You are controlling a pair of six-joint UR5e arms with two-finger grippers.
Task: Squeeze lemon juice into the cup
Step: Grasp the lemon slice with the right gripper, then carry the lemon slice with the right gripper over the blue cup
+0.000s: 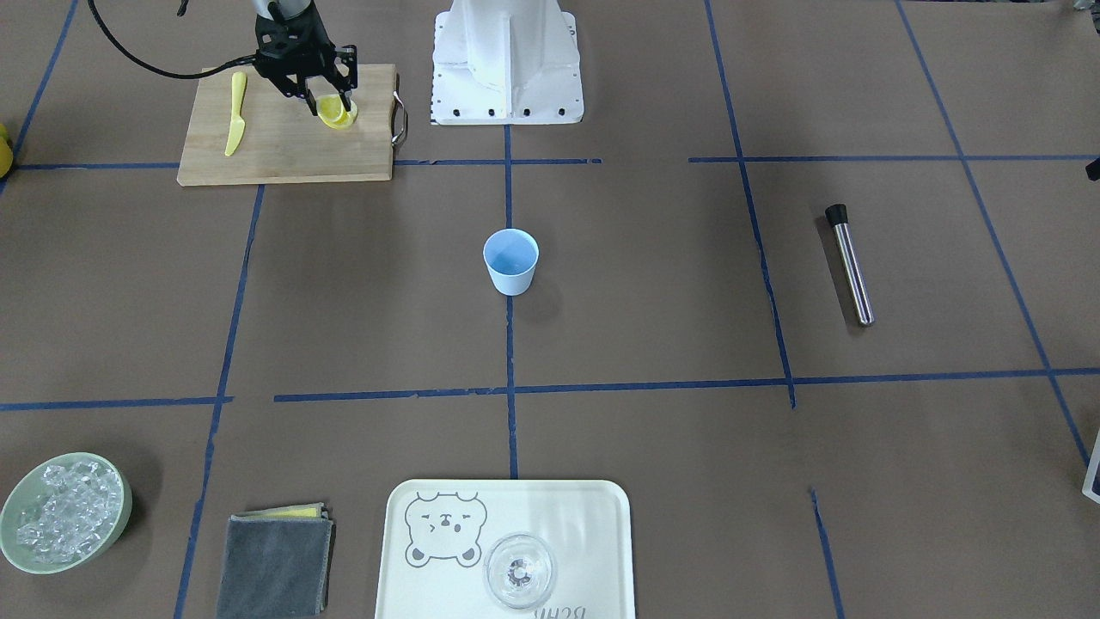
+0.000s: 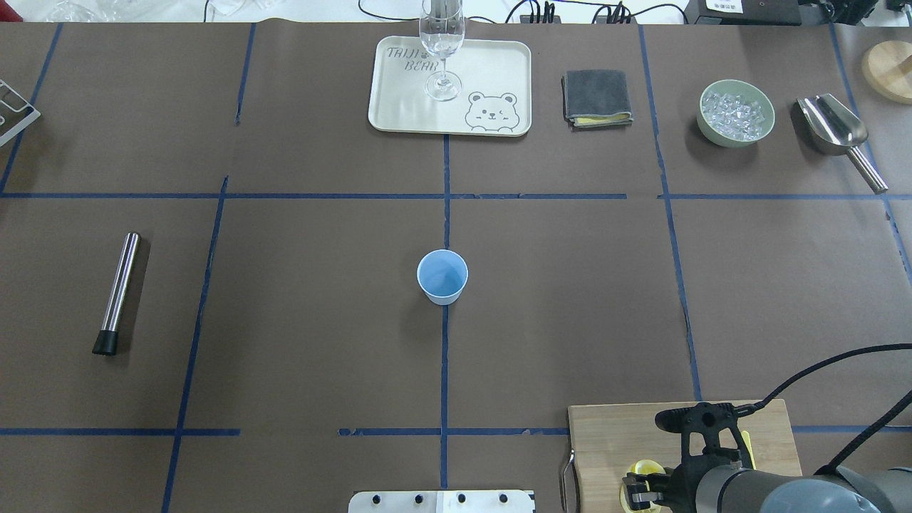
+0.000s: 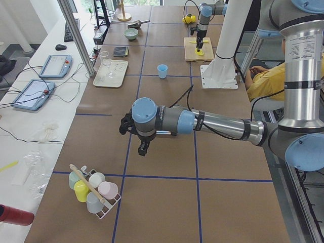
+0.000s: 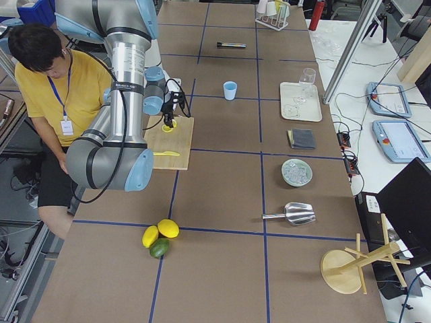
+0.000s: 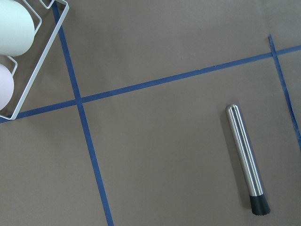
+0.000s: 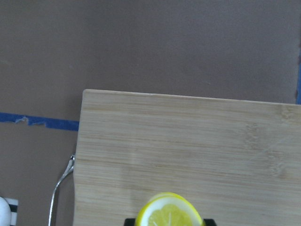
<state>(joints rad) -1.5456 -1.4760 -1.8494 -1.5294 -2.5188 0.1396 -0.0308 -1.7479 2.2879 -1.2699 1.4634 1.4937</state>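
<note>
My right gripper (image 1: 329, 107) hangs over the wooden cutting board (image 1: 284, 150) at the robot's right. It is shut on one lemon slice (image 1: 331, 106), held on edge just above the other slices (image 1: 341, 122). In the right wrist view the held slice (image 6: 168, 212) shows its pale flesh at the bottom edge, between two black fingertips. The light-blue cup (image 1: 511, 262) stands upright in the table's middle (image 2: 442, 276), far from the board. My left gripper (image 3: 143, 148) shows only in the exterior left view, near the cup rack; it is open.
A yellow knife (image 1: 235, 112) lies on the board. A steel muddler (image 2: 117, 292) lies at the left. At the far side are a tray (image 2: 399, 107) with a clear glass (image 2: 442, 43), a grey cloth (image 2: 597, 96), an ice bowl (image 2: 712, 132) and a scoop (image 2: 833, 125).
</note>
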